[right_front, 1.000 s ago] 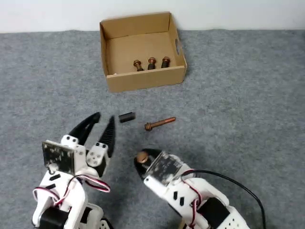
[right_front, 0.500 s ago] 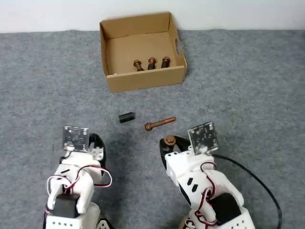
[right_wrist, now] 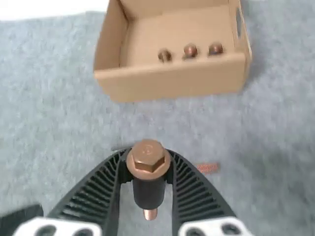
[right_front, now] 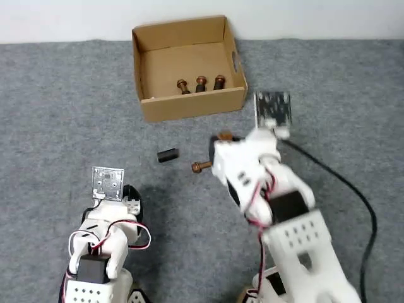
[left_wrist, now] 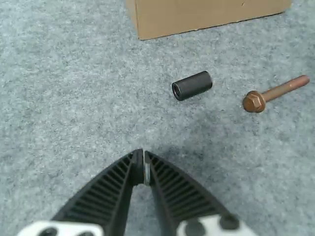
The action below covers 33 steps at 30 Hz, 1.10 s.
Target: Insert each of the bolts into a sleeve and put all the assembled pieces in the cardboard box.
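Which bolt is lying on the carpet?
The bare bolt near the loose black sleeve. Three more bolts sit in the cardboard box, and the right gripper holds another bolt.

- No text, number, brand or sign can be read in any view.
- Cardboard box (right_front: 189,104): plain brown walls and floor, no print on the faces that show.
- Left circuit board (right_front: 108,184), on the left arm's wrist: fine specks on its face, too small to read.
- Right circuit board (right_front: 273,108), on the right arm's wrist: the same kind of fine marks, not legible.
- Bolt (right_wrist: 147,156), right wrist view: a faint mark at the centre of the hexagonal head, perhaps a stamp, which cannot be made out.
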Each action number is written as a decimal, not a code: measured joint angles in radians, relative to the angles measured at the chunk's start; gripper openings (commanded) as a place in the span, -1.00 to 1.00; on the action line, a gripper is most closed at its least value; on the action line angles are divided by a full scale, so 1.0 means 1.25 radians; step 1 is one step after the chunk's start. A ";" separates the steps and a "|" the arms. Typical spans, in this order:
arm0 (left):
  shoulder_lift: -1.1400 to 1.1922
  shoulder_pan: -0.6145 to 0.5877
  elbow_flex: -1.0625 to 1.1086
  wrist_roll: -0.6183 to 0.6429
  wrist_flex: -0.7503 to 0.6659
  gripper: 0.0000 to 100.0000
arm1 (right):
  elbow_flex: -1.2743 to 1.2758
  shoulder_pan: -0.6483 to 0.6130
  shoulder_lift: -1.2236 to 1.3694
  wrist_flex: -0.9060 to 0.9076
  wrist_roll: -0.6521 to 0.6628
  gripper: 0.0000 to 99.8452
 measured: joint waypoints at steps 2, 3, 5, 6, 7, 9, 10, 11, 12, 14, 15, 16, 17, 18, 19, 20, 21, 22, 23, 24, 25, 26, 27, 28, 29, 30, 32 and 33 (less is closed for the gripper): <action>0.000 0.000 0.000 0.000 0.000 -0.98 | -0.060 0.000 0.083 -0.039 0.000 -0.98; 0.000 0.000 0.000 0.000 0.000 -0.98 | -0.091 0.000 0.123 -0.056 0.000 -0.98; 0.000 0.000 0.000 -0.004 0.000 -0.98 | -0.152 0.000 0.203 -0.093 0.000 -0.98; 0.000 0.000 0.000 -0.016 0.000 -0.98 | -0.184 0.000 0.242 -0.110 0.000 -0.98; 0.000 -0.009 0.000 -0.038 0.000 -0.98 | -0.216 0.002 0.281 -0.130 0.000 -0.98; 0.000 -0.047 0.000 -0.077 -0.007 -0.98 | -0.284 0.007 0.356 -0.164 0.000 -0.98; 0.001 -0.070 0.000 -0.098 -0.021 -0.98 | -0.319 0.011 0.392 -0.180 0.000 -0.98; 0.001 -0.092 0.000 -0.117 -0.032 -0.98 | -0.355 0.014 0.428 -0.193 0.000 -0.98; 0.001 -0.112 0.000 -0.131 -0.038 -0.98 | -0.388 0.015 0.464 -0.203 0.000 -0.98; 0.001 -0.129 0.000 -0.152 -0.041 -0.98 | -0.460 0.017 0.539 -0.212 0.000 -0.98; 0.001 -0.129 0.000 -0.161 -0.041 -0.98 | -0.495 0.020 0.574 -0.212 0.000 -0.98; 0.001 -0.130 0.000 -0.174 -0.041 -0.98 | -0.528 0.022 0.610 -0.212 0.000 -0.98; 0.001 -0.134 0.000 -0.189 -0.041 -0.98 | -0.566 0.023 0.648 -0.212 0.000 -0.98; 0.001 -0.134 0.000 -0.204 -0.041 -0.98 | -0.600 0.026 0.685 -0.212 0.000 -0.98; 0.001 -0.134 0.000 -0.216 -0.041 -0.98 | -0.636 0.031 0.722 -0.212 0.000 -0.98; 0.001 -0.134 0.000 -0.225 -0.041 -0.98 | -0.673 0.034 0.760 -0.212 0.000 -0.98; 0.001 -0.134 0.000 -0.228 -0.041 -0.98 | -0.711 0.037 0.798 -0.212 0.000 -0.98; 0.001 -0.134 0.000 -0.232 -0.041 -0.98 | -0.748 0.041 0.837 -0.214 0.000 -0.98; 0.001 -0.134 0.000 -0.233 -0.041 -0.98 | -0.784 0.044 0.878 -0.214 0.000 -0.98; 0.001 -0.134 0.000 -0.233 -0.041 -0.98 | -0.822 0.045 0.918 -0.214 0.000 -0.98; 0.001 -0.134 0.000 -0.233 -0.041 -0.98 | -0.859 0.047 0.956 -0.215 0.005 -0.98; 0.001 -0.134 0.000 -0.233 -0.041 -0.98 | -0.894 0.048 0.995 -0.215 0.017 -0.98; 0.001 -0.134 0.000 -0.233 -0.041 -0.98 | -0.929 0.048 1.034 -0.215 0.031 -0.98; 0.001 -0.134 0.000 -0.233 -0.041 -0.98 | -0.961 0.047 1.069 -0.215 0.042 -0.98; 0.001 -0.134 0.000 -0.233 -0.041 -0.98 | -0.988 0.047 1.104 -0.215 0.053 -0.98; 0.001 -0.134 0.000 -0.233 -0.041 -0.98 | -1.018 0.045 1.139 -0.215 0.063 -0.98; 0.001 -0.134 0.000 -0.237 -0.041 -0.98 | -1.068 0.044 1.204 -0.215 0.086 -0.98; 0.001 -0.134 0.000 -0.238 -0.041 -0.98 | -1.089 0.044 1.235 -0.215 0.099 -0.98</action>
